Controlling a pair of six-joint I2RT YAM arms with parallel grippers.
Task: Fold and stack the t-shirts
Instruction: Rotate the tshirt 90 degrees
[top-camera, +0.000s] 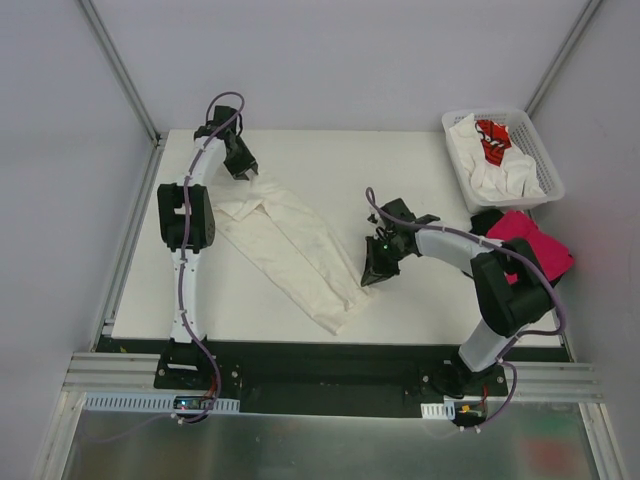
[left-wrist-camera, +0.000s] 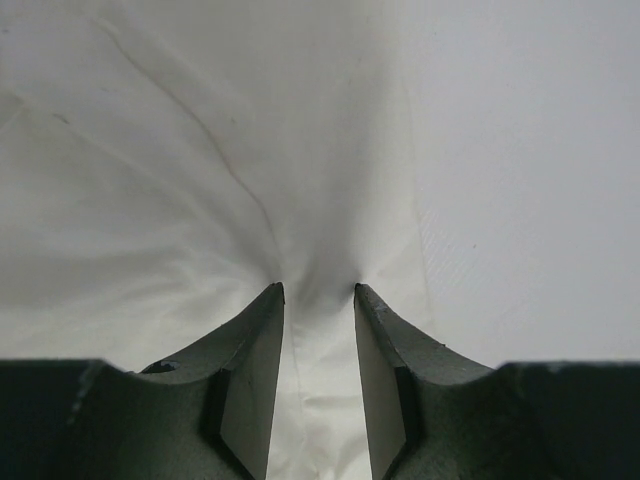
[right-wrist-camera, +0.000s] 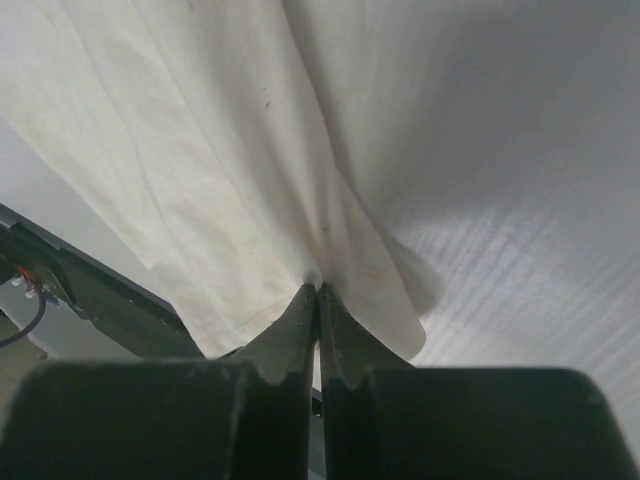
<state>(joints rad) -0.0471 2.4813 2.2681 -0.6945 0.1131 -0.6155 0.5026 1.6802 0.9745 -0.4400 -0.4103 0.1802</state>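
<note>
the cream t-shirt lies on the table as a long, narrow, softly creased band, running diagonally from far left to near centre. the left gripper stands at its far end, jaws partly apart with the cloth lying beneath the tips. the right gripper sits at the near right edge, jaws pressed tight together on a thin pinch of the fabric.

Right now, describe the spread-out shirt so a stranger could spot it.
On the white table, left of the basket, the cream t-shirt stretches diagonally between the left claw and right claw. Unlike the pink shirt bunched beside the basket, it lies flat.
</note>
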